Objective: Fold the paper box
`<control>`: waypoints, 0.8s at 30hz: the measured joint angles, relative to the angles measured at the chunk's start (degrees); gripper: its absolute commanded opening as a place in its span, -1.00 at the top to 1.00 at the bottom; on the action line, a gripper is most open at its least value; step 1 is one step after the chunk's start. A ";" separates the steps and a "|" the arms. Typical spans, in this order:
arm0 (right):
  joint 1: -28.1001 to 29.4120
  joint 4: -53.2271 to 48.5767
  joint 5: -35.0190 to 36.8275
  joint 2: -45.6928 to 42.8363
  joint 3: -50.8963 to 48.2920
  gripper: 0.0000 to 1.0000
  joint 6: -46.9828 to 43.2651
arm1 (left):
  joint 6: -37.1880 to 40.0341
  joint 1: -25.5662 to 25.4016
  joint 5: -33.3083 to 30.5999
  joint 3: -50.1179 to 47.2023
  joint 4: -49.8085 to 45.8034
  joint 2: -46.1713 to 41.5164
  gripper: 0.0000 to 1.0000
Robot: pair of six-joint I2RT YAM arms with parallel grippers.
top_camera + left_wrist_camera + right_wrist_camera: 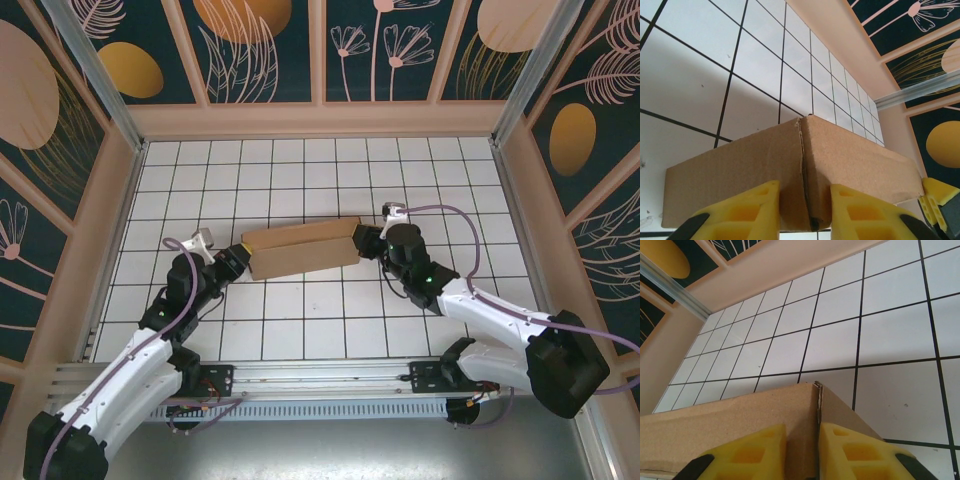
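I see the left gripper [242,258] clamped on the paper box [300,250] at its 9 o'clock end seam and the right gripper [363,240] clamped at 3 o'clock; I would squeeze evenly to hold the walls square.

We are looking at two arms built alike: the left arm [135,368] and the right arm [490,315] are each wearing smooth white shells over the long links, with bulky black housings at the joints and bases. A pale lilac cable [455,212] is trailing from each wrist. A small light-grey camera block [394,212] is sitting on each wrist, and a green light [432,279] is glowing on the right arm's black forearm. The left pincer [243,252] and right pincer [358,238] are showing chunky yellow fingers [740,215] with moulded hollows and black mounts behind them.
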 measured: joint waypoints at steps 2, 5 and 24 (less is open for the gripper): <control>-0.57 -1.31 -1.14 0.00 0.61 0.35 -0.98 | 0.20 0.00 -0.31 0.00 0.66 0.59 0.55; -2.51 -3.91 -4.39 -0.31 1.75 0.21 -2.97 | 0.94 0.00 -0.92 0.07 1.84 1.66 0.57; -17.59 -12.90 -38.80 2.23 8.57 0.15 -5.49 | 4.48 0.00 -2.10 2.82 1.42 5.62 0.57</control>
